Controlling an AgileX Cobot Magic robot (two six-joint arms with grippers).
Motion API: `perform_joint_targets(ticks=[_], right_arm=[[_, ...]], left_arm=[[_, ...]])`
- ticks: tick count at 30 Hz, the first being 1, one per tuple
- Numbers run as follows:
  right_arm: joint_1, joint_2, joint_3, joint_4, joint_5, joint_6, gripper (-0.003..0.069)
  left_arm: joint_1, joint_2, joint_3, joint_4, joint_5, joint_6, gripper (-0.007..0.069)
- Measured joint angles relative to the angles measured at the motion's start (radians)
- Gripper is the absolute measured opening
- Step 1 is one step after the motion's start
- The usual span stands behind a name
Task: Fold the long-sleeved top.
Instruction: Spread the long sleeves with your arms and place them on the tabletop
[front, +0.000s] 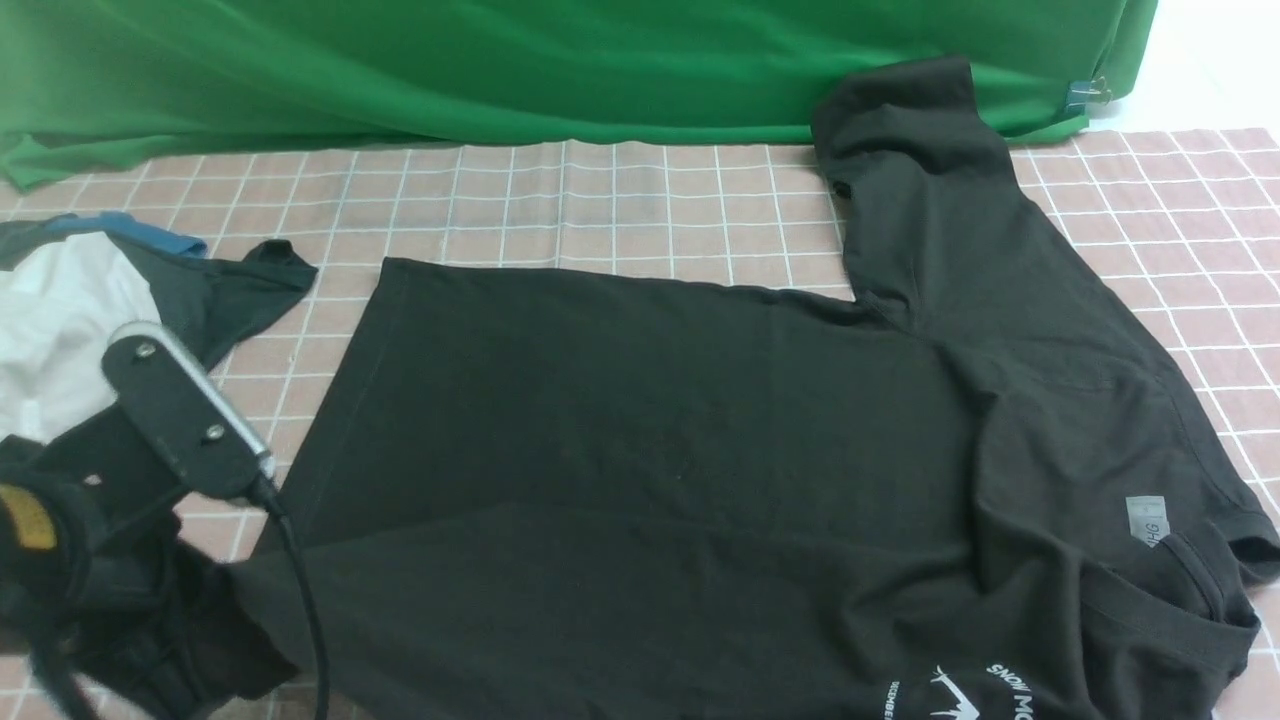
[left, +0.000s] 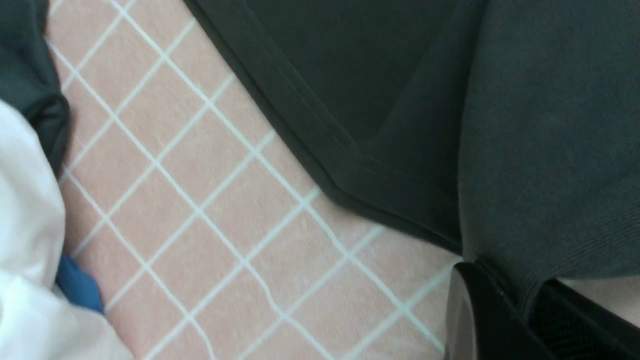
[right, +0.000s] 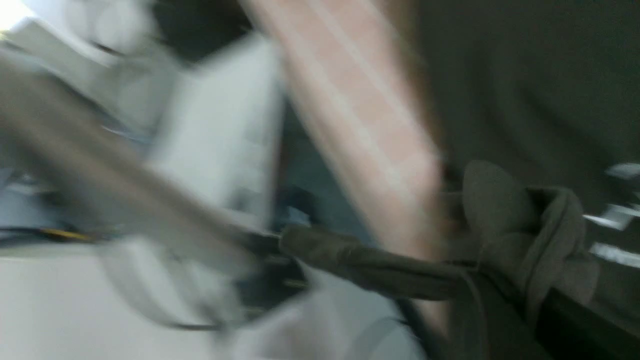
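Observation:
The long-sleeved top (front: 650, 450) lies spread on the checked cloth, black, one sleeve (front: 910, 140) reaching to the green backdrop, with a grey neck label (front: 1147, 520) at the right. My left gripper (front: 215, 600) is low at the front left, by the top's near left corner. In the left wrist view it (left: 525, 305) is shut on a ribbed edge of the top (left: 545, 175). My right gripper is out of the front view. In the blurred right wrist view it (right: 530, 310) is shut on a bunched fold of the top (right: 525, 235).
A white garment (front: 50, 310) and a smaller dark grey garment with blue parts (front: 230, 290) lie at the left, close to my left arm. The green backdrop (front: 500, 70) hangs along the back. The pink checked tablecloth (front: 600, 200) shows behind the top.

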Motion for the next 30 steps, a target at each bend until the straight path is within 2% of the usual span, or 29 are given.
perform_joint_targets(ticks=[5, 8, 13, 16, 20, 24, 30], right_arm=[[0.000, 0.226, -0.117, -0.259, 0.007, 0.002, 0.0054], [0.000, 0.358, -0.212, -0.398, 0.003, -0.042, 0.0054], [0.000, 0.536, -0.358, -0.528, -0.030, -0.111, 0.0054], [-0.022, 0.624, -0.442, -0.539, -0.068, -0.159, 0.0054], [-0.098, 0.720, -0.504, -0.541, -0.127, -0.195, 0.0054], [-0.179, 0.791, -0.511, -0.498, -0.222, -0.245, 0.0054], [-0.229, 0.832, -0.511, -0.469, -0.361, -0.278, 0.0054]], left_arm=[[0.000, -0.068, 0.000, 0.000, 0.134, -0.001, 0.0035], [0.000, -0.074, 0.000, -0.002, 0.223, -0.001, 0.0035], [0.000, -0.074, 0.000, -0.004, 0.270, -0.001, 0.0035], [0.000, -0.074, 0.000, -0.011, 0.266, -0.001, 0.0035], [0.000, -0.074, 0.000, -0.032, 0.266, -0.001, 0.0035], [0.000, -0.074, 0.000, -0.032, 0.266, -0.001, 0.0035], [0.000, -0.074, 0.000, -0.044, 0.266, -0.001, 0.0035]])
